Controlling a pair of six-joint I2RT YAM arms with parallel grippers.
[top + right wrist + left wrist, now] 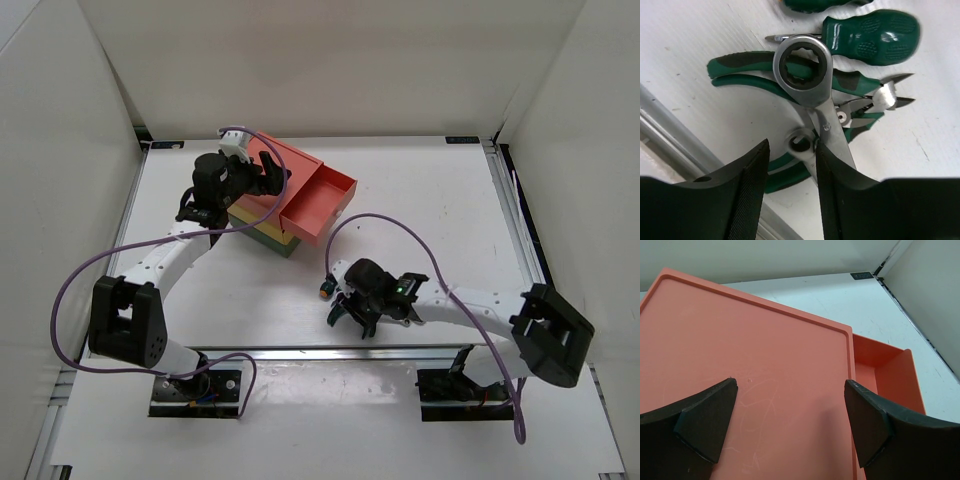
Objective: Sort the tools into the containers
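The containers are a stack: salmon-red top box point(298, 162), yellow middle point(268, 231), dark green bottom point(283, 246). The top box's drawer point(322, 204) is pulled out toward the right and looks empty in the left wrist view point(886, 374). My left gripper point(262, 182) hovers open over the salmon lid point(750, 350), holding nothing point(790, 390). My right gripper point(350, 318) is low over a pile of tools. Its jaws stand open point(791, 147), with a small silver ring end between them. The silver ratchet wrench point(801, 70) lies across the green-handled pliers point(740, 72), beside a green screwdriver point(870, 35).
A green-handled screwdriver point(325, 290) lies just left of the right gripper. A metal rail point(300, 352) runs along the near table edge, close in front of the tool pile. White walls enclose the table on three sides.
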